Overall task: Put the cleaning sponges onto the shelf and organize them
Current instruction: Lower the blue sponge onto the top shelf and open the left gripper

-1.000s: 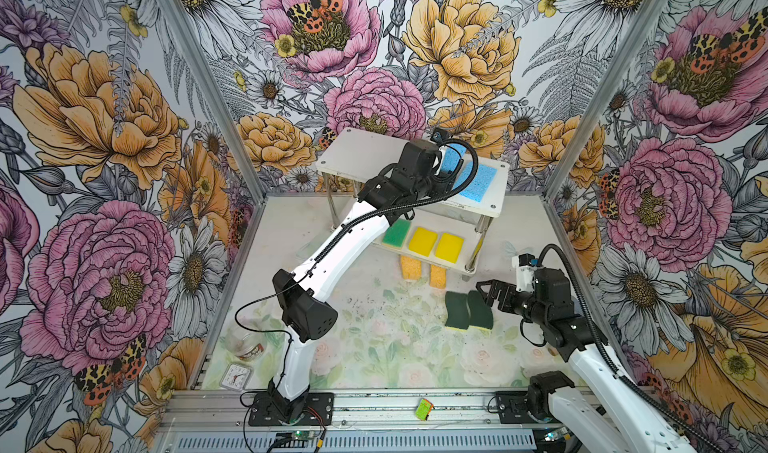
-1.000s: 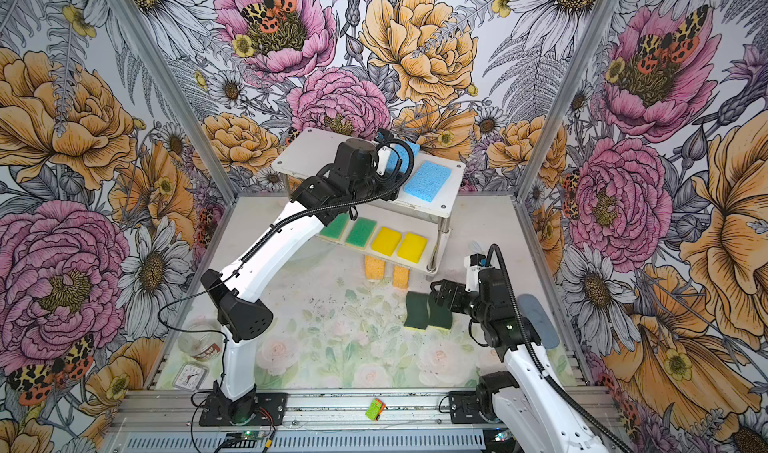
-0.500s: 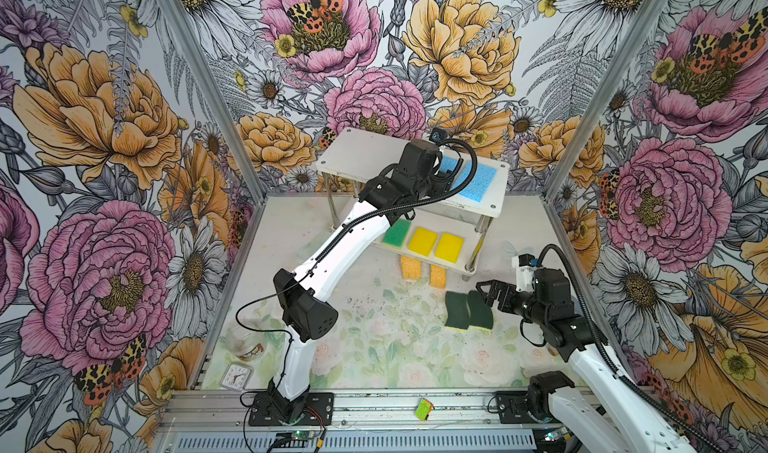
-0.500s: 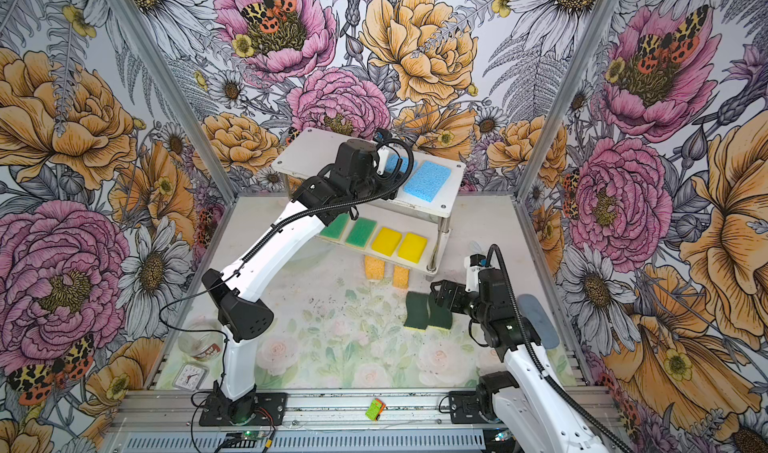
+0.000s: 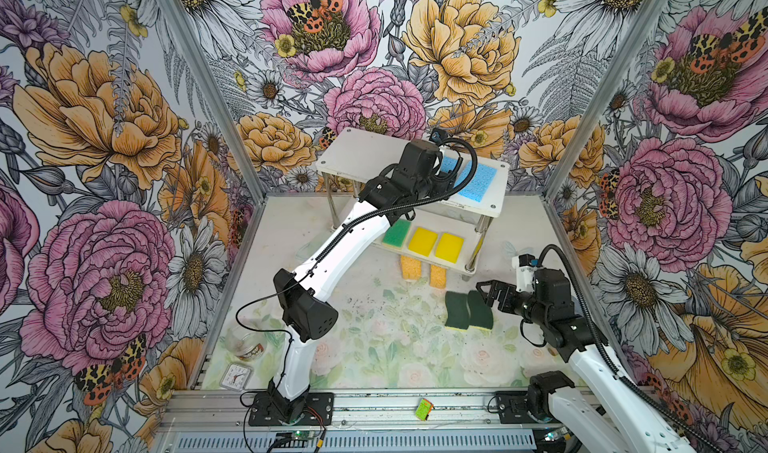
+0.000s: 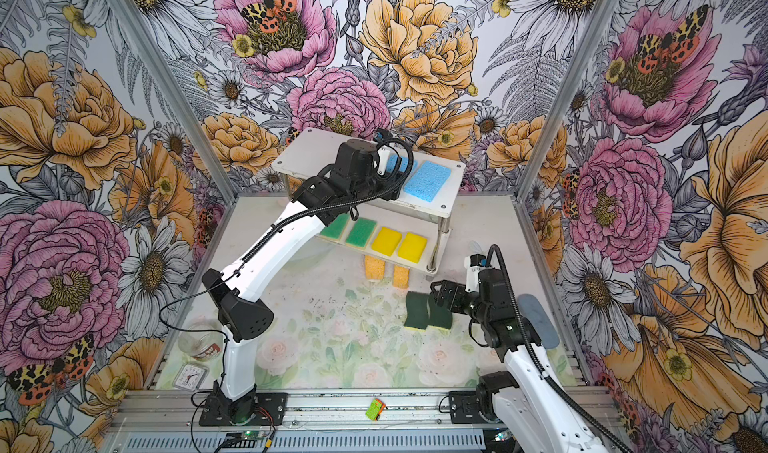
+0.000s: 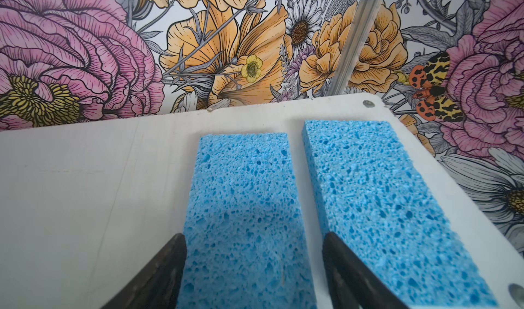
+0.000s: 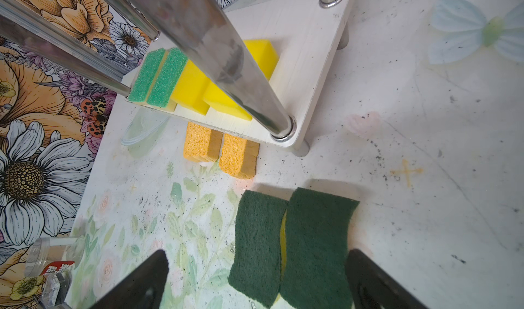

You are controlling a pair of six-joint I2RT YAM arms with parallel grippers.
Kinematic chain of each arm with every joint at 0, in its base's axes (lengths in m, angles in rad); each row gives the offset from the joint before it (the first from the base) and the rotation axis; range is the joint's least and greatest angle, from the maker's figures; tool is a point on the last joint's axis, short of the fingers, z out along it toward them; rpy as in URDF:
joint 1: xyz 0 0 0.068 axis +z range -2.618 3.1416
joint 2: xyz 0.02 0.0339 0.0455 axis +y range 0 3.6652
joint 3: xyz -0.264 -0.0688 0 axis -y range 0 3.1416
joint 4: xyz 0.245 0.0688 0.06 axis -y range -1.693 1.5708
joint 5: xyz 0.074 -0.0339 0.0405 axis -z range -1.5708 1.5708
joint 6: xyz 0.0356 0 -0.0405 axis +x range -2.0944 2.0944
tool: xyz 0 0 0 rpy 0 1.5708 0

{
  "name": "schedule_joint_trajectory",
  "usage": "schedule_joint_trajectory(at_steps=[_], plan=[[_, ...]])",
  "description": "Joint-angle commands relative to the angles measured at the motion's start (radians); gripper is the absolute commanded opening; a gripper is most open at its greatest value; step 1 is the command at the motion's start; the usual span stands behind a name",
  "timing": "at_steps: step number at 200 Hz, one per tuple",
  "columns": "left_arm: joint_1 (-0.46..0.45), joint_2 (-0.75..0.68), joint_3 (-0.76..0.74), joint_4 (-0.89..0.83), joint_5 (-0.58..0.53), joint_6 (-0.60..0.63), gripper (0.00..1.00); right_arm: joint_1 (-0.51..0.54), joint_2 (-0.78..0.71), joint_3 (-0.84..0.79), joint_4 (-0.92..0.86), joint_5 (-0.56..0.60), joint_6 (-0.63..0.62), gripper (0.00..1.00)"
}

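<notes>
The white shelf (image 5: 365,156) stands at the back. Two light blue sponges (image 7: 243,197) (image 7: 368,185) lie side by side on its top board. My left gripper (image 7: 254,236) is open and straddles the first of them: one finger meets its edge, and a thin strip of board shows at the other. Two green-topped sponges (image 6: 336,227) (image 6: 361,233) and two yellow ones (image 5: 423,241) (image 5: 449,247) lie on the lower board. Two orange sponges (image 5: 410,267) (image 5: 437,275) sit on the table at the shelf's front edge. My right gripper (image 8: 258,253) is open above two dark green wavy sponges (image 8: 259,236) (image 8: 317,236) on the table.
A metal shelf post (image 8: 226,52) rises close in front of the right wrist camera. A clear jar (image 5: 245,343) and a small clock (image 5: 236,376) lie at the table's front left. A small green and orange object (image 5: 424,410) rests on the front rail.
</notes>
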State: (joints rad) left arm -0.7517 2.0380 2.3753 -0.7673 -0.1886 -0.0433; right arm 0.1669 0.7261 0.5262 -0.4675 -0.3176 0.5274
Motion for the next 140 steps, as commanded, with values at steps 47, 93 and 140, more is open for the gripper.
schedule_joint_trajectory(at_steps=[47, 93, 140], plan=[[-0.008, 0.001, 0.018, 0.004, 0.072, -0.044, 0.77, 0.005, -0.014, -0.011, 0.008, 0.012, 0.004, 1.0], [-0.009, 0.0, 0.016, 0.006, 0.084, -0.052, 0.77, 0.005, -0.014, -0.011, 0.007, 0.011, 0.004, 1.0], [-0.007, -0.003, 0.014, 0.008, 0.091, -0.063, 0.77, 0.006, -0.017, -0.013, 0.007, 0.01, 0.004, 1.0]])
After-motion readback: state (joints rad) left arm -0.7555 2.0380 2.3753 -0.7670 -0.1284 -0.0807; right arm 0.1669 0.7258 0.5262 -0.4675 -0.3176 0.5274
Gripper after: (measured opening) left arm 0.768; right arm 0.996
